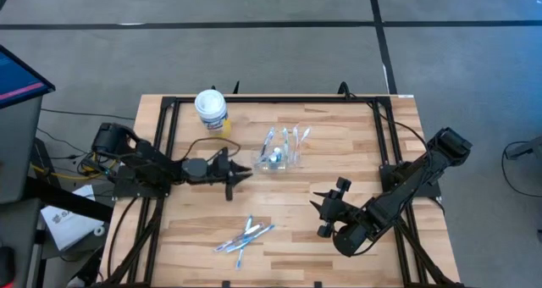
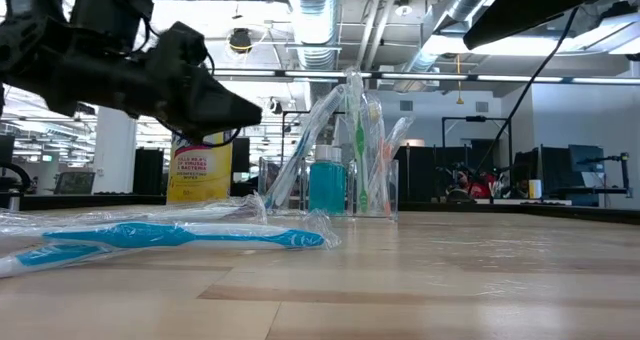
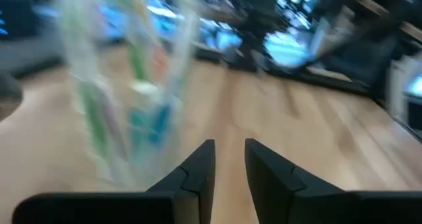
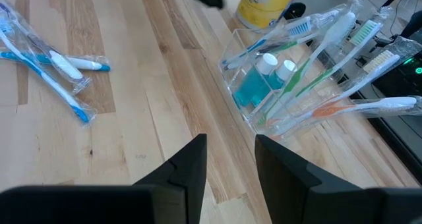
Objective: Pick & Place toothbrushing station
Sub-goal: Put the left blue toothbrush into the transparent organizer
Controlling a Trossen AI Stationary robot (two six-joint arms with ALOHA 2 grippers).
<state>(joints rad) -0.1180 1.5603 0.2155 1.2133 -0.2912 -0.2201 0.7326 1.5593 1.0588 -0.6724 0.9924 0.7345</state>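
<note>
Table (image 1: 363, 188): wooden top, seen whole in the high view.
Cup (image 1: 279, 158): clear plastic, upright near the table's centre, slightly toward the far edge; free of both grippers.
Cup contents: teal tubes (image 4: 254, 85) with white caps stand inside; wrapped brushes (image 4: 316, 49) in white, green and orange lean out over the rim.
Loose brushes (image 1: 244, 235): a small cluster of wrapped blue and white toothbrushes, flat on the table near the front edge, well apart from the cup.
Tub (image 1: 211, 111): white with a yellow label, upright near the far edge, left of the cup.
Left gripper (image 1: 240, 173): just left of the cup, pointing toward it, raised above the table in the low view; no contact with the cup visible.
Left fingers (image 3: 198, 168): slightly apart, a narrow gap between them, nothing in the gap.
Right gripper (image 1: 323, 205): right of centre, well apart from the cup, aimed toward it across bare wood.
Right fingers (image 4: 188, 165): apart, nothing between them.
</note>
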